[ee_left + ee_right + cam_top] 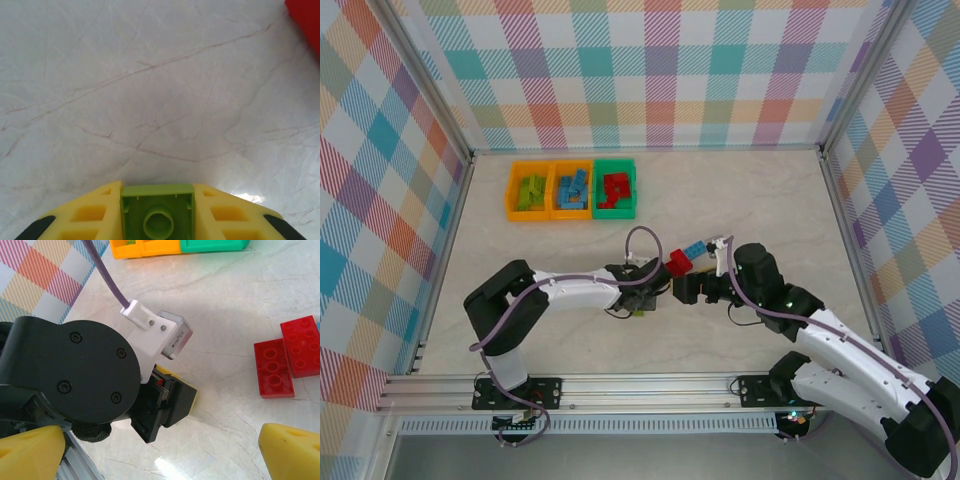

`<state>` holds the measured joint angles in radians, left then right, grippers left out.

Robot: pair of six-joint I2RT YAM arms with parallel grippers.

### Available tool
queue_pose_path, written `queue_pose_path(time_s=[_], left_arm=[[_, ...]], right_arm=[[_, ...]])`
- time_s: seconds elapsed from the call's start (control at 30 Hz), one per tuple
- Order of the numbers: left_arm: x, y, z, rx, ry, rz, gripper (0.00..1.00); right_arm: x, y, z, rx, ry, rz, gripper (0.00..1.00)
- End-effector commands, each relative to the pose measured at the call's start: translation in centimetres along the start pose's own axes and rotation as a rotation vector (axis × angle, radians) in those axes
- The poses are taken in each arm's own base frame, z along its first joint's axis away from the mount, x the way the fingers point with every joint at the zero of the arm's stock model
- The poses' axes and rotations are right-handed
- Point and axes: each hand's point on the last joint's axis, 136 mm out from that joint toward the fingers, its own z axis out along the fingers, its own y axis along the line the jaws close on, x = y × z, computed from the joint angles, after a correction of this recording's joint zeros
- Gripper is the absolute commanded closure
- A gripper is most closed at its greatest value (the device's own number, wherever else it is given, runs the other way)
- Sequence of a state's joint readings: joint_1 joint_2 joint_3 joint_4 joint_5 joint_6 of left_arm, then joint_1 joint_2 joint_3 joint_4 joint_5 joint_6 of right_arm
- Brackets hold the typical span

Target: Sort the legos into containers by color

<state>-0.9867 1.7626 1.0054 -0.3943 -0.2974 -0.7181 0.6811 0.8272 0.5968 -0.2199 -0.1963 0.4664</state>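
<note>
My left gripper is shut on a lime green lego, held underside up between its yellow fingers just above the marble table. In the top view the left gripper sits mid-table, close to my right gripper. The right gripper stands wide open with nothing between its fingers, hanging beside the left arm's wrist. Two red legos lie side by side to its right, and a blue lego lies beside the red ones. The containers stand at the back left.
The left orange bin holds green legos, the middle orange bin holds blue ones, and the green bin holds red ones. The two arms nearly touch at the table's middle. Metal frame rails border the table.
</note>
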Motion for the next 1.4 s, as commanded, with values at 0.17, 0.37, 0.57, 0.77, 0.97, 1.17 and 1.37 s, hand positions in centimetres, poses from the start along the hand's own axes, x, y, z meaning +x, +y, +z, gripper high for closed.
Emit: queue_pose_path(time_s=[0.17,0.37,0.57,0.77,0.97,1.17,1.37], left_arm=[[-5.7,4.2,-5.5,0.052,-0.112,-0.121,0.76],[-13.6,12.5,-8.8,-0.008,-0.277,-0.304,0.76],[-20.7,22.4,-9.5,-0.141,-0.393,-0.490,0.75],[-25.9,29.4,-6.8,-0.230,-0.363,-0.589,0.74],[-30.7,34.0,-3.6,-0.315,-0.324,-0.585,0.69],[-32.6,34.7,-2.0,-0.307,-0.298,-0.546,0.59],[-32.4,33.6,-4.9,-0.241,-0.346,-0.568,0.49]], right_arm=[[-0.4,2.7,-1.4,-0.118,-0.015,-0.052,0.00],[-1.2,3.3,-1.9,-0.146,-0.066,-0.068,0.00],[-1.5,3.5,-1.8,-0.154,-0.073,-0.058,0.00],[-1.7,3.6,-2.3,-0.151,-0.081,-0.056,0.00],[-1.7,4.0,-2.8,-0.165,-0.084,-0.042,0.00],[-1.7,4.0,-3.2,-0.167,-0.095,-0.033,0.00],[-1.8,3.3,-2.8,-0.130,-0.098,-0.028,0.00]])
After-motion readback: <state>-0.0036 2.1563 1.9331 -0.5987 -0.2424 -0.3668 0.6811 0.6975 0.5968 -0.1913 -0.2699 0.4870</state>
